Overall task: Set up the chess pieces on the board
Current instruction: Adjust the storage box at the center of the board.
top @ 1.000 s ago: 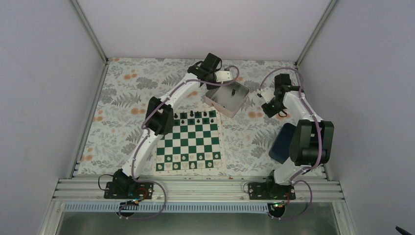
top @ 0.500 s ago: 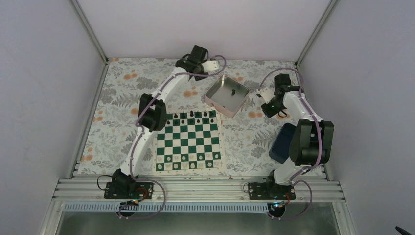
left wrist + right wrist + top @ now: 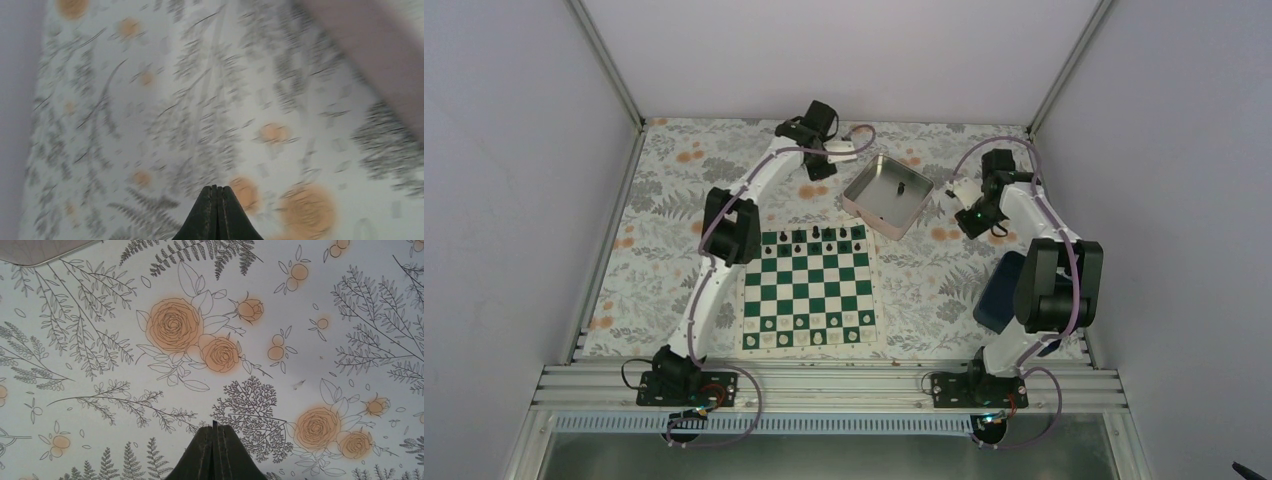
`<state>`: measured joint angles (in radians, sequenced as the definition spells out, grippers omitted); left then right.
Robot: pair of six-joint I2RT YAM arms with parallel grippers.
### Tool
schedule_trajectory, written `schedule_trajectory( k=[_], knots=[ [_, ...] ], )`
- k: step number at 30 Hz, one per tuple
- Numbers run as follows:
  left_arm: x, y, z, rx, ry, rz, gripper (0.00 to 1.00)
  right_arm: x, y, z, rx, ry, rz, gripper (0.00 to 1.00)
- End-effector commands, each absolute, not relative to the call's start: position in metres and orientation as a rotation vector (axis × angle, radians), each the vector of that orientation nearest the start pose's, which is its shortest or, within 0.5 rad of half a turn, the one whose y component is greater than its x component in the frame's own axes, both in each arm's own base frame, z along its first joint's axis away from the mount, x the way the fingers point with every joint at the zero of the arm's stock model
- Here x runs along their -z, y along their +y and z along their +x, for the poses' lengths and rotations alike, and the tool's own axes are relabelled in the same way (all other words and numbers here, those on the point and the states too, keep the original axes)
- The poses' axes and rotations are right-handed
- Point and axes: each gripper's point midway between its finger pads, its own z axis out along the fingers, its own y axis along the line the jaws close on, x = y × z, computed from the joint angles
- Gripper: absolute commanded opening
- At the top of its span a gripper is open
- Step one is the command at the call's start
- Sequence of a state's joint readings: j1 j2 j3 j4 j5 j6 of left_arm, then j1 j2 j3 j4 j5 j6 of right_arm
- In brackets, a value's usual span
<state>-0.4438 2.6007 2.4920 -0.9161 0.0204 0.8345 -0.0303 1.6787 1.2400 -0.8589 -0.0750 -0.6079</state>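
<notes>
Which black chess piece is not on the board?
The lone black piece inside the silvery tray; the other black pieces stand along the board's far row.

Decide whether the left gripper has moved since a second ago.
Yes: the left gripper moved leftward in the top view, away from the tray.

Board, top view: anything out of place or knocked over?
Nothing looks spilled. One black piece sits alone in the tray, off the board, while the other black pieces line the board's far row. The tray also lies skewed to the board.
</notes>
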Motion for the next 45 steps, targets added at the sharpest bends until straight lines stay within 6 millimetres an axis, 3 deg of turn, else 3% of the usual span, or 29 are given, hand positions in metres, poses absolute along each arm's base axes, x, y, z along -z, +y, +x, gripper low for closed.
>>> schedule_trajectory(
  k=[1, 7, 12, 17, 25, 36, 45],
  knots=[
    [-0.047, -0.286, 0.531, 0.004, 2.105, 1.692, 0.02, -0.087, 0.016, 0.365, -0.04, 2.727, -0.853, 0.04],
    [-0.038, -0.297, 0.532, -0.01, 2.103, 1.684, 0.02, -0.074, 0.027, 0.393, -0.032, 2.709, -0.863, 0.04],
    [-0.033, -0.304, 0.537, -0.029, 2.104, 1.662, 0.02, -0.081, 0.029, 0.432, -0.015, 2.664, -0.829, 0.04],
    [-0.034, -0.313, 0.533, -0.002, 2.089, 1.662, 0.02, -0.078, 0.034, 0.455, -0.045, 2.659, -0.844, 0.04],
    [-0.035, -0.328, 0.531, -0.012, 2.052, 1.674, 0.02, -0.06, 0.047, 0.464, -0.104, 2.676, -0.886, 0.04],
    [-0.044, -0.35, 0.528, 0.005, 1.996, 1.673, 0.02, -0.059, 0.063, 0.482, -0.124, 2.64, -0.877, 0.04],
    [-0.041, -0.372, 0.518, 0.012, 1.942, 1.716, 0.02, -0.064, 0.058, 0.495, -0.071, 2.618, -0.82, 0.04]
  ],
)
